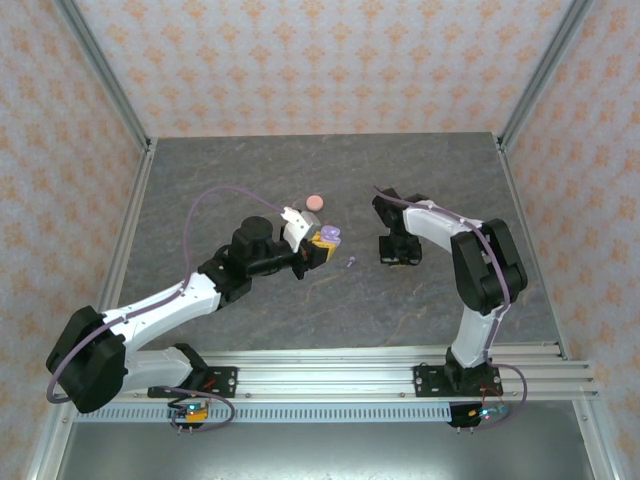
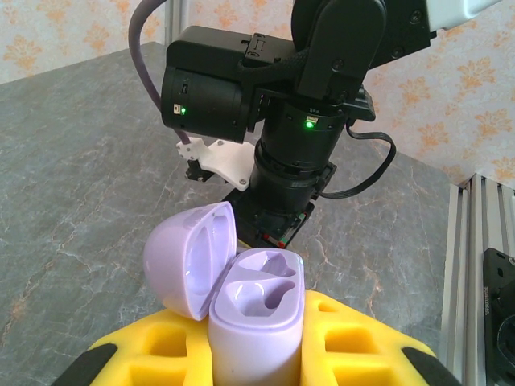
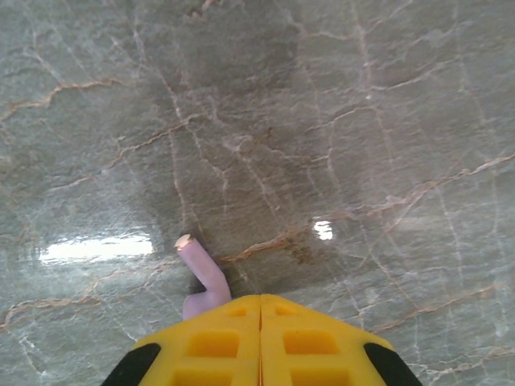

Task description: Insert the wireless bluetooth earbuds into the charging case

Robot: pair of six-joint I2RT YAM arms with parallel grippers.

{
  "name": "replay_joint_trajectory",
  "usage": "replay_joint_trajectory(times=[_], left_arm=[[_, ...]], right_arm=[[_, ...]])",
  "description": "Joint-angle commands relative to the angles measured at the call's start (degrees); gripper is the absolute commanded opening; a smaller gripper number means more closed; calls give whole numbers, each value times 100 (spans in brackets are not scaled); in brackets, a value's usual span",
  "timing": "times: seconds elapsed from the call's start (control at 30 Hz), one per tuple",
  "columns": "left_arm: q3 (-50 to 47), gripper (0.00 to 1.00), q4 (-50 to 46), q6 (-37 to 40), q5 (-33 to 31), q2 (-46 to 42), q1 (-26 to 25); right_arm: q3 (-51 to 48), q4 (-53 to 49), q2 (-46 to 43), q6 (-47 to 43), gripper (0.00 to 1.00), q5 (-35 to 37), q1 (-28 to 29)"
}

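Observation:
My left gripper is shut on a lilac charging case, held upright with its lid swung open to the left. Both wells in the case are empty. To its right, my right gripper points down at the table, jaws shut tight together. In the right wrist view a lilac earbud pokes out from under the left finger, left of the seam between the fingers, stem pointing up and away. Whether it is pinched I cannot tell. Another lilac earbud lies on the table between the two grippers.
A small round salmon-pink case sits on the grey marble table just beyond the left gripper. Metal posts and patterned walls enclose the table. An aluminium rail runs along the near edge.

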Motion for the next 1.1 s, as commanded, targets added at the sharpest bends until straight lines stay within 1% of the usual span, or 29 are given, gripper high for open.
replay_joint_trajectory(times=[0.0,0.43,0.67,0.8,1.07], left_arm=[[189,10,-56,-9,-101,-110,-35],[156,10,-139,31,-159,-206,-35],[121,10,-153,53,-196,-246,-34],[111,10,-170,61,-211,-255,-35],[86,10,-162,88,-243,-325,-35]], right_arm=[[-88,77,88,42,8,-260,0],[32,590,273,205,8,-1126,-2],[163,996,316,296,11,-1577,-2],[223,1198,254,306,12,-1949,-2],[260,1280,-189,151,10,-1711,-11]])
